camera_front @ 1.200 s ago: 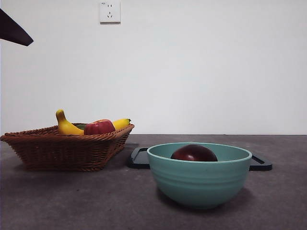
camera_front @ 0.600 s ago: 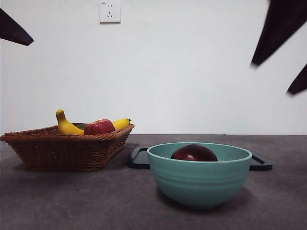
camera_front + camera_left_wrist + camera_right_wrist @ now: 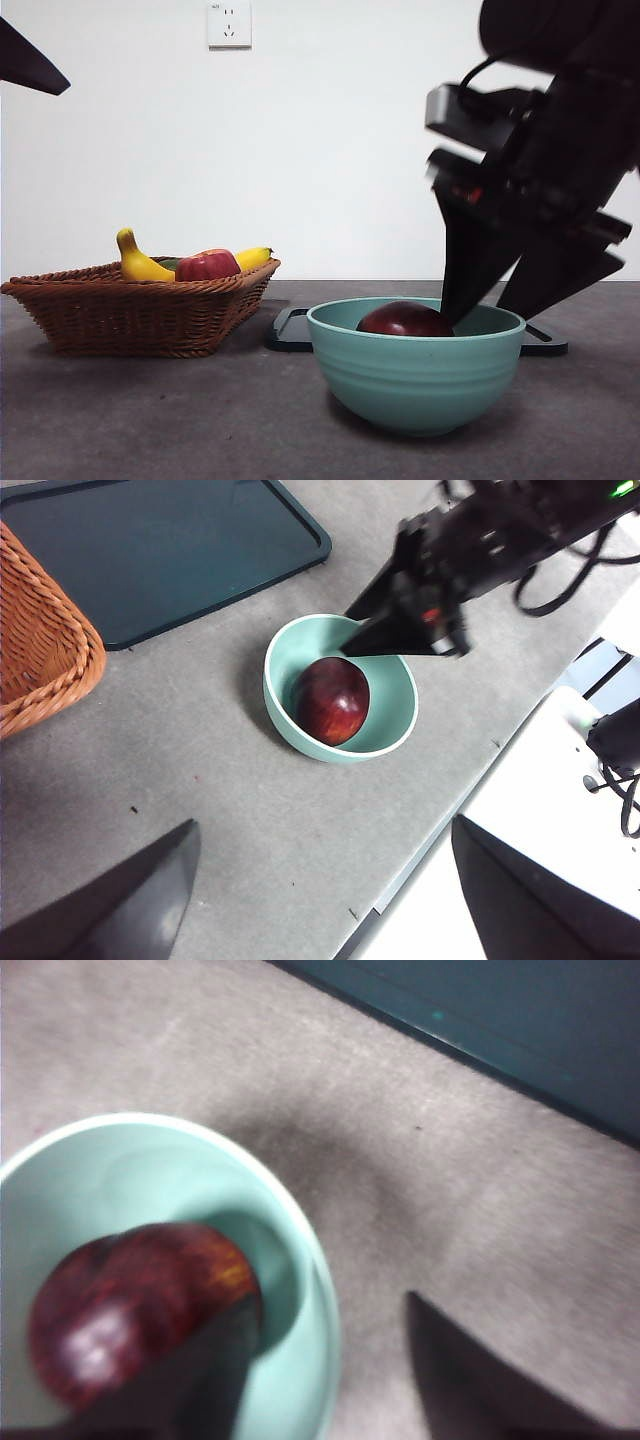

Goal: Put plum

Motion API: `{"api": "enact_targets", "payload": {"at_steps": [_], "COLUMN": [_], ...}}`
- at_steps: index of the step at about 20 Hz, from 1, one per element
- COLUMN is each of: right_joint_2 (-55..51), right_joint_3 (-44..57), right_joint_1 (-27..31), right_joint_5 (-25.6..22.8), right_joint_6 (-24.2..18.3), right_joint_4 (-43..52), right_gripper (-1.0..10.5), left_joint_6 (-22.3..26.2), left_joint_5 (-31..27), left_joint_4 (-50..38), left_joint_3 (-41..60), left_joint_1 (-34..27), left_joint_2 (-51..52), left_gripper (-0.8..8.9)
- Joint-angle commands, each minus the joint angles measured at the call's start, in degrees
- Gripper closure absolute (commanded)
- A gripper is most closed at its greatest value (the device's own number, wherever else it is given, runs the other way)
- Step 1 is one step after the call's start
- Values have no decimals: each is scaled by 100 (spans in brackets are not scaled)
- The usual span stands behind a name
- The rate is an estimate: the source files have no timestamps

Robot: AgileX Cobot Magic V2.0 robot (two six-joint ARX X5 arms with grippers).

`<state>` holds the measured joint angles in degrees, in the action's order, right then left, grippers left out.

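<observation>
Dark maroon, almost black, the plum (image 3: 405, 320) sits low in the mint-green bowl (image 3: 415, 380) at the lower centre of the front frame, only its top showing over the rim. The right gripper (image 3: 497, 305) hangs over the bowl's right side, jaws spread and gripping nothing; one jaw tip points inside the rim beside the fruit, the other is outside it, toward the dark tray (image 3: 290, 332) behind.

With the jaws standing astride the bowl wall, a closing squeeze would likely pinch rim rather than plum, tipping or dragging the bowl. The fruit looks smooth and round, so a grip off its middle could let it squirt free.

The left gripper (image 3: 320, 905) waits high, jaws parted and empty; its tip shows in the front frame's upper left. A wicker basket (image 3: 140, 310) at left holds a banana (image 3: 135, 262) and an apple (image 3: 207, 266)
</observation>
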<state>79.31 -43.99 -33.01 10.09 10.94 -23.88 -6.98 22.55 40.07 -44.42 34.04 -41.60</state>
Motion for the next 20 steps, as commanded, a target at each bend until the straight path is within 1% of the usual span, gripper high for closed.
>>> {"api": "enact_targets", "payload": {"at_steps": [1,4,7,11,15,20], "right_joint_2": [271,304,243,221,278,872], "right_joint_3": [-13,-15,-120,-538,-1025,-1836], "right_joint_1": [-118,-181,-184,-83,332,1016], "right_joint_5": [-74,-74,-79,-136,-302,-256], "right_joint_6": [85,87,160,216,208,76], "right_joint_4": [181,284,299,278,280,240], "right_gripper": [864,938,938,938,938,938], "left_joint_6": [-17,-17,-15,-15,-15,-15], "left_joint_5": [26,26,26,26,26,24], "left_joint_4": [-63,-63,-66,-66,-66,-63], "left_joint_3": [-50,-50,-50,-50,-50,-50], "left_joint_1": [48,48,48,48,48,48], "left_joint_2": [-26,-26,-26,-26,-26,-26], "left_gripper": [409,409,409,409,409,409]}}
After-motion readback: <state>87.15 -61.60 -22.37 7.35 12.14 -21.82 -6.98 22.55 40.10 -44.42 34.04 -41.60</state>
